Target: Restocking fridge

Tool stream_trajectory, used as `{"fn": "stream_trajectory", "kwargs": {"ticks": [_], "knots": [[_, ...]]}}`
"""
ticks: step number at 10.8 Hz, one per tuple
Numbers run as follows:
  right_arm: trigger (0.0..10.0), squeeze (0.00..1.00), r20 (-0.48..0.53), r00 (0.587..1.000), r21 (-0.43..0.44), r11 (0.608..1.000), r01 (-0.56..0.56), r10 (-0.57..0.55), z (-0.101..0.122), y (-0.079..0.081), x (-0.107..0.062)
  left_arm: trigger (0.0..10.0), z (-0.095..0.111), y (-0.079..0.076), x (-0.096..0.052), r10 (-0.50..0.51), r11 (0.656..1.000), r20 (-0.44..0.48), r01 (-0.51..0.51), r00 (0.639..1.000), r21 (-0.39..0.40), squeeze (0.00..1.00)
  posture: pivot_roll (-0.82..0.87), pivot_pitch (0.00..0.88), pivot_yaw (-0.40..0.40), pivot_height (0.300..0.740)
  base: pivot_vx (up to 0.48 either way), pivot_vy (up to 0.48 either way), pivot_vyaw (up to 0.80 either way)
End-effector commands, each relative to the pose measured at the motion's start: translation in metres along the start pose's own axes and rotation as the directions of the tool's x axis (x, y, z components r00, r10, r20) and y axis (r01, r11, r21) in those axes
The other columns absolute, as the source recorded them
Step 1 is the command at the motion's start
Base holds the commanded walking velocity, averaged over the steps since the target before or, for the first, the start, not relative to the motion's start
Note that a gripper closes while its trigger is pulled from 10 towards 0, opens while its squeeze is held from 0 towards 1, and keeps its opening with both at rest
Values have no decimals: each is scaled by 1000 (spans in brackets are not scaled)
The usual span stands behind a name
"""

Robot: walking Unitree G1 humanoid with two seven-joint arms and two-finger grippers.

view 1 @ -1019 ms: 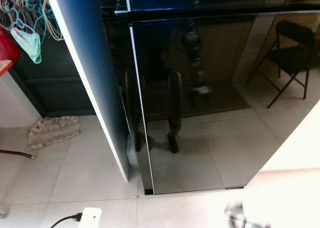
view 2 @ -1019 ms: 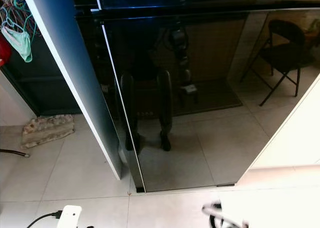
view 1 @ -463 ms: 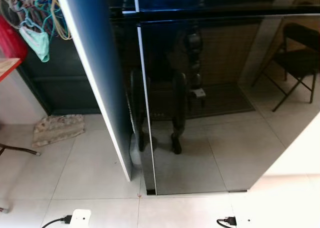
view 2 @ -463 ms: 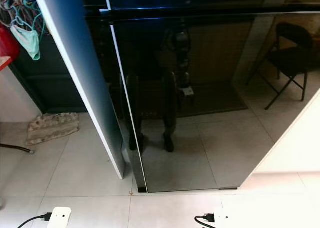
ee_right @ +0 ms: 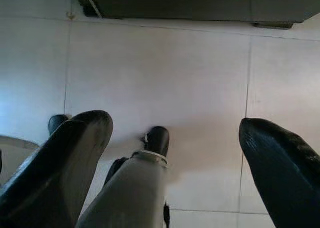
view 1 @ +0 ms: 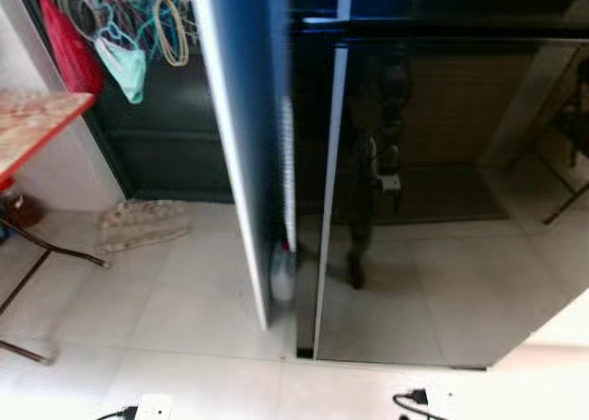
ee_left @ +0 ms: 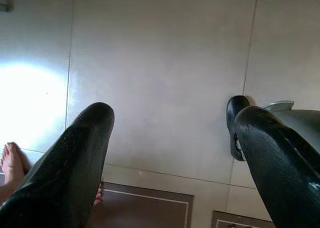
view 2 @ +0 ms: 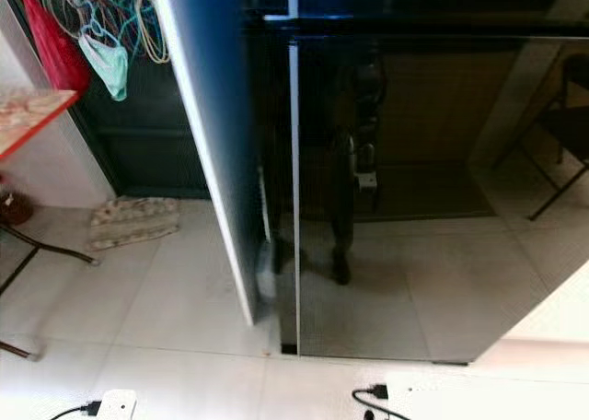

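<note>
The fridge stands ahead, its shut door dark and glossy and mirroring my own body and the tiled floor. A separate panel stands to its left, blue-grey with a white edge. Something pale and blurred sits low in the gap between the panel and the fridge. In the left wrist view my left gripper hangs open above bare floor tiles, nothing between its fingers. My right gripper is open too, over tiles near the fridge's base.
Hangers and clothes crowd the back left above a folded cloth on the floor. A wooden table juts in at the left. White parts of my own arms with black plugs show at the bottom edge. A person's bare foot shows behind me.
The whole picture has slid to the right, so the camera has turned left. The wooden table has come into view and the panel beside the fridge now looks narrower.
</note>
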State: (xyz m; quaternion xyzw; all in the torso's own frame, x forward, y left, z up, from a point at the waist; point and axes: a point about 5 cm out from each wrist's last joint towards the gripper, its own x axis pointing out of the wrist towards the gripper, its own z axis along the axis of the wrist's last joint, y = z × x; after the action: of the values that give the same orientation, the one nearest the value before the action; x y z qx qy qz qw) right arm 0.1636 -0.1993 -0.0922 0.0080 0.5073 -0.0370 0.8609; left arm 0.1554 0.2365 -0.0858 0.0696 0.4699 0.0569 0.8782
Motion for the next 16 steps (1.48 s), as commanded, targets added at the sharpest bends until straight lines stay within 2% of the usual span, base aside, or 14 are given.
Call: {"fn": "stream_trajectory", "kwargs": {"ticks": [1, 2, 9, 10, 11, 16], "knots": [[10000, 0, -20, 1000, -28, 999, -17, 16, -4, 3, 0, 10000, -2, -2, 0, 6, 1000, -14, -6, 1000, -3, 0, 21, 0, 7, 740, 0, 322, 0], [10000, 0, -24, 1000, -58, 998, -8, 7, -3, -4, -1, 10000, -1, -6, 0, -1, 1000, -6, 1, 1000, -8, 0, 17, 0, 7, 740, 0, 322, 0], [10000, 0, -26, 1000, -62, 998, -7, 5, -3, -5, -1, 10000, -1, -6, 0, 0, 1000, -5, 0, 1000, -8, 0, 17, 0, 7, 740, 0, 322, 0], [10000, 0, -22, 1000, -29, 999, -17, 16, -12, 15, 0, 10000, -5, -7, -1, -11, 1000, -18, 11, 1000, 5, 0, 21, 0, -6, 740, 0, 326, 0], [10000, 0, -25, 1000, -20, 1000, -17, 17, -16, 22, -1, 10000, -8, -8, -1, -19, 1000, -25, 19, 1000, 10, 0, 25, 0, -9, 740, 0, 326, 0], [10000, 0, -23, 1000, -27, 999, -18, 18, -17, 23, -1, 10000, -10, -9, -2, -23, 1000, -28, 23, 999, 8, 0, 32, 0, -11, 740, 0, 323, 0]]}}
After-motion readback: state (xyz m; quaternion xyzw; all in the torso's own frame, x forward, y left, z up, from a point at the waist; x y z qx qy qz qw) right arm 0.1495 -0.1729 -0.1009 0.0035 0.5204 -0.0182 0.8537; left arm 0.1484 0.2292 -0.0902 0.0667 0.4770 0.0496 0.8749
